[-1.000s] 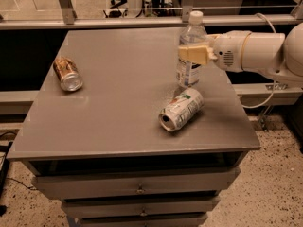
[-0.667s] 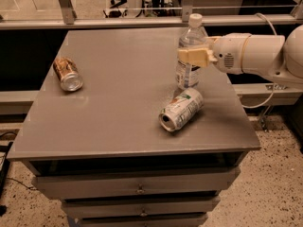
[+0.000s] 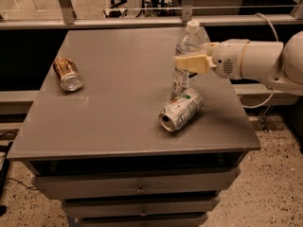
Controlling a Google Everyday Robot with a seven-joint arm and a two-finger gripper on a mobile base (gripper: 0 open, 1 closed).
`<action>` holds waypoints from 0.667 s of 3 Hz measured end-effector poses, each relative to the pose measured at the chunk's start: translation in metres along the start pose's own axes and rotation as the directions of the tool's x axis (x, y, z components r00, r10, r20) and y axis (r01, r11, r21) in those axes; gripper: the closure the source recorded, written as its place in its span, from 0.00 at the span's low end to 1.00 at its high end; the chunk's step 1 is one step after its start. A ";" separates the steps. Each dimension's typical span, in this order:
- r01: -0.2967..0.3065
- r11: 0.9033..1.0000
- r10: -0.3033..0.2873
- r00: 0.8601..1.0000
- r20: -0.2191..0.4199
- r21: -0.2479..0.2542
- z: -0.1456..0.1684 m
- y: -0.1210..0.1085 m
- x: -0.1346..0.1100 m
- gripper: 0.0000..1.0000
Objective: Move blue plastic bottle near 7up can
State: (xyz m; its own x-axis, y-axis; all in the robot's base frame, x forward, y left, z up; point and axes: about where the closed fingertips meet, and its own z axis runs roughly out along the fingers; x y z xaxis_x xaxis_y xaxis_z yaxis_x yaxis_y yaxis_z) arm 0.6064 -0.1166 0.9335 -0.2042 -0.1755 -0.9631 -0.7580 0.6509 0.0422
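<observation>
Camera view gives me the grey tabletop (image 3: pixel 118 112) from the front and above, with the robot's white arm (image 3: pixel 258 60) reaching in from the right; its far end is cut off by the picture edge. The hand (image 3: pixel 184 58) sits over the right half of the tabletop, its cream-coloured fingers (image 3: pixel 193 64) opening around the small clear plastic bottle with the white cap and white-and-blue label (image 3: pixel 180 82), releasing it across the upper body just under the shoulder. I see only the near finger plainly; the far one is mostly hidden behind the bottle. The bottle stands nearly upright, leaning slightly, cap toward the back rail (image 3: pixel 118 23).

Its base is just behind the silvery-white drink can with green and red markings (image 3: pixel 181 109), which lies on its side in front of it, open end toward me and to the left. The can's body hides the bottle's bottom edge, so I cannot tell whether the two touch.

Well apart, near the left edge, a brown copper-coloured can (image 3: pixel 67 73) lies on its side. Below the tabletop, grey drawer fronts (image 3: pixel 137 188) with small knobs run down out of frame. Behind the rail the floor and furniture legs are too dark and cluttered for me to make out.
</observation>
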 end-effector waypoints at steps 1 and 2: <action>-0.003 1.000 0.003 1.000 -0.001 0.000 -0.001 0.003 0.003 0.05; -0.004 1.000 0.004 1.000 -0.001 0.000 -0.001 0.004 0.003 0.00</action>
State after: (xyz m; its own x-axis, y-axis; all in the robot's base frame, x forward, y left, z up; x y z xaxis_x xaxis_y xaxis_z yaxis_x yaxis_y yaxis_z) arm 0.6017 -0.1157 0.9308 -0.2082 -0.1735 -0.9626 -0.7569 0.6519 0.0462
